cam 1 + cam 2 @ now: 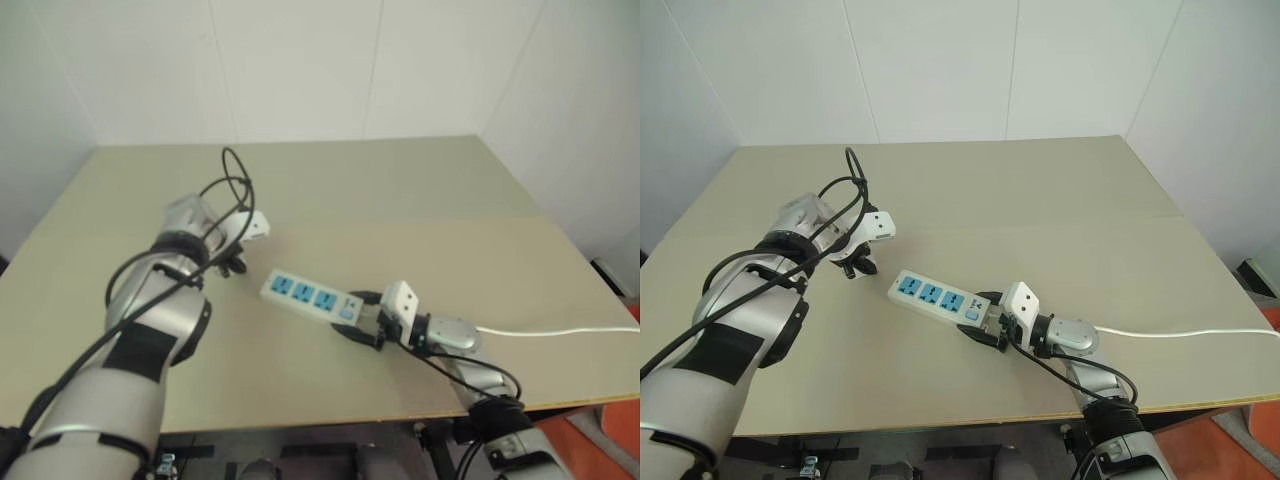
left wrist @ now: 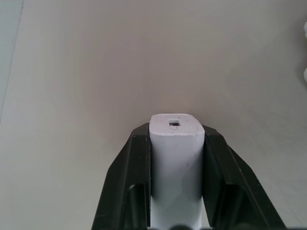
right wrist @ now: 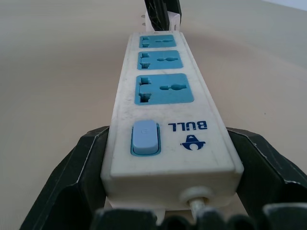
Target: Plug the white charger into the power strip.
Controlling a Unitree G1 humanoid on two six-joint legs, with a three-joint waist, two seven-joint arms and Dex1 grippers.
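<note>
- The small white cube-shaped plastic charger (image 2: 175,163) sits clamped between the left gripper (image 2: 175,143)'s two black fingers (image 2: 132,182), its flat end with a small square port facing outward in the left wrist view. Gripping it by the side walls would leave the plug end free, though the prongs are hidden.
- In the head views that gripper (image 1: 858,262) is left of centre, pointing steeply down at the beige counter (image 1: 400,200), just beyond the far end of the strip.
- The long white plastic power strip (image 1: 310,296) with three blue socket faces lies flat at the middle of the frame, running diagonally, sockets facing up.
- The right gripper (image 1: 365,322) has its fingers (image 3: 72,182) spread around the strip's switch end, one on each long side and touching it, which I judge pins the strip against sliding when the plug is pressed in.
- The thin white cord (image 1: 560,331) trails off to the right edge of the frame, passing close by the right wrist.
- The charger is not yet over any socket; lifting it and lining it up above a blue face looks like the next need.
</note>
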